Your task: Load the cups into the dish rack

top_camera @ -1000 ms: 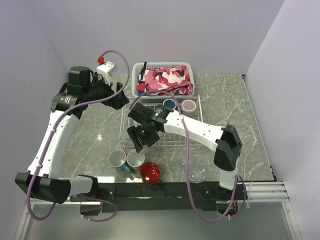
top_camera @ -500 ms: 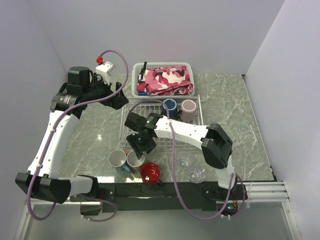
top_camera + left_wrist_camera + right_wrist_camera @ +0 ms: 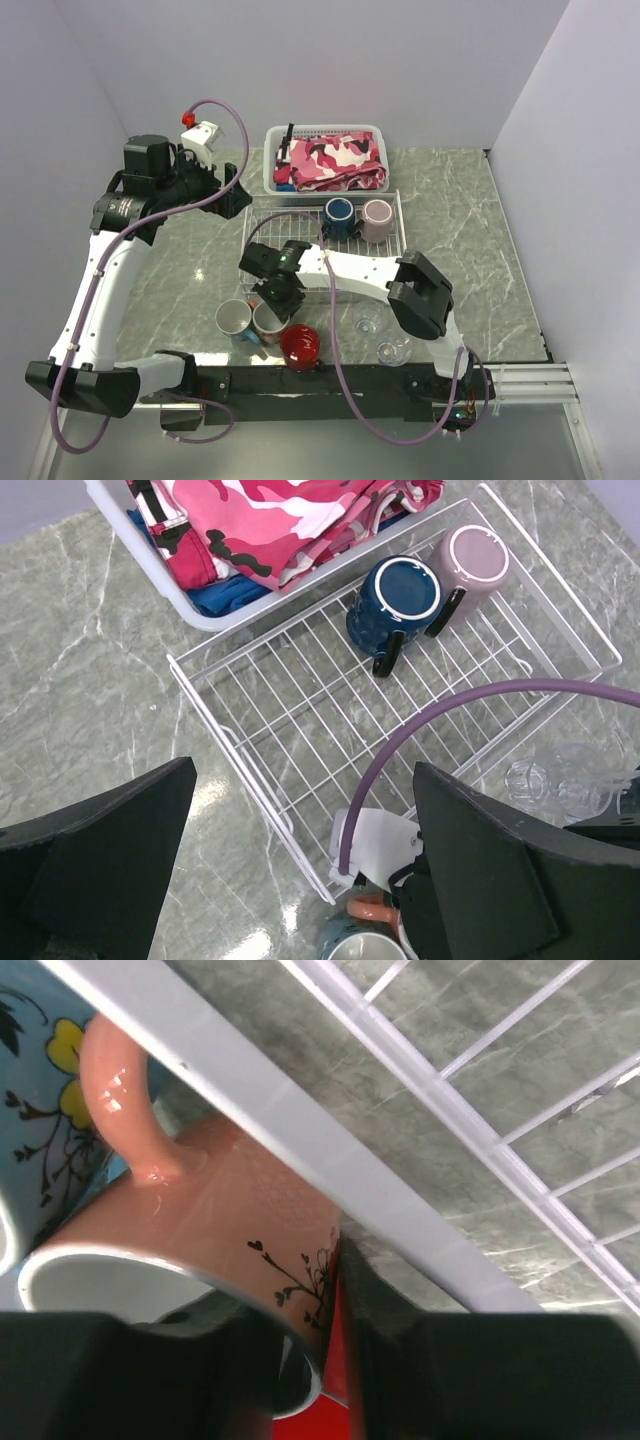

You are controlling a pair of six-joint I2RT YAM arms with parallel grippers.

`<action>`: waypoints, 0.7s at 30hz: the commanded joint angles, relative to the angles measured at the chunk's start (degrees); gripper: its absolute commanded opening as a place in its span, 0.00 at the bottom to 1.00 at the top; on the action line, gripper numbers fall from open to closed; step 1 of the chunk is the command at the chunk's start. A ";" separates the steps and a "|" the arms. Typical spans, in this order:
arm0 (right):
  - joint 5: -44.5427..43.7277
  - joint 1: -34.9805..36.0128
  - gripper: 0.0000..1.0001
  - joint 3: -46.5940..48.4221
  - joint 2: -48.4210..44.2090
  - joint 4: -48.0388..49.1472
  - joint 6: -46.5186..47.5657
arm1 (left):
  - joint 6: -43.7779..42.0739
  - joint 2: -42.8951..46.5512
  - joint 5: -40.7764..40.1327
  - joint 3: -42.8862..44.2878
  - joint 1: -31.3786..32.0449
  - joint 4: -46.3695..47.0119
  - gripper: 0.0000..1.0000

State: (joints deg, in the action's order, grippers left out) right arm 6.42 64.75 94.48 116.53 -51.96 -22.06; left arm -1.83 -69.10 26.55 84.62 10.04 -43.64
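My right gripper (image 3: pixel 272 304) is low at the rack's front left corner, shut on the rim of the terracotta-brown mug (image 3: pixel 268 322) (image 3: pixel 230 1220), one finger inside and one outside. The teal mug (image 3: pixel 233 320) (image 3: pixel 40 1130) touches its left side; the glossy red mug (image 3: pixel 299 345) (image 3: pixel 320 1415) stands just in front. The navy mug (image 3: pixel 338 213) (image 3: pixel 395 600) and the mauve-pink mug (image 3: pixel 377 215) (image 3: pixel 470 560) lie in the white wire dish rack (image 3: pixel 400 245) (image 3: pixel 300 720). Two clear glasses (image 3: pixel 367 320) (image 3: pixel 393 350) stand on the table. My left gripper (image 3: pixel 240 190) (image 3: pixel 300 810) is open and empty, high above the rack's left side.
A white slotted basket (image 3: pixel 322 160) (image 3: pixel 150 550) with pink camouflage cloth sits behind the rack. The rack's front wire (image 3: pixel 300 1130) crosses right over the terracotta mug in the right wrist view. White walls close in the left, back and right sides.
My right gripper has moved from over the rack's front part down and forward to the terracotta mug and closed on its rim. My left arm has drifted slightly left.
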 commanded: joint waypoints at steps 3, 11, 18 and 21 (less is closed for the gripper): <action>-4.91 0.29 0.12 2.02 -3.67 -2.87 1.14 | 1.21 1.25 -0.44 0.63 -0.29 2.85 0.96; -14.49 0.11 0.05 10.98 -9.47 -12.63 1.76 | 4.72 0.28 0.17 2.74 -0.29 5.49 0.96; -16.78 -1.47 0.02 22.67 -14.22 -20.10 1.68 | 6.83 -1.47 1.22 7.39 -0.29 7.16 0.96; -17.48 -2.79 0.01 23.91 -18.96 -19.93 0.36 | 8.24 -2.18 2.45 9.50 -0.46 7.78 0.96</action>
State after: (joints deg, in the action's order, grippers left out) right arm -8.10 63.90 113.99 107.04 -69.10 -20.51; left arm 3.79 -70.87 26.79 89.58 9.93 -39.40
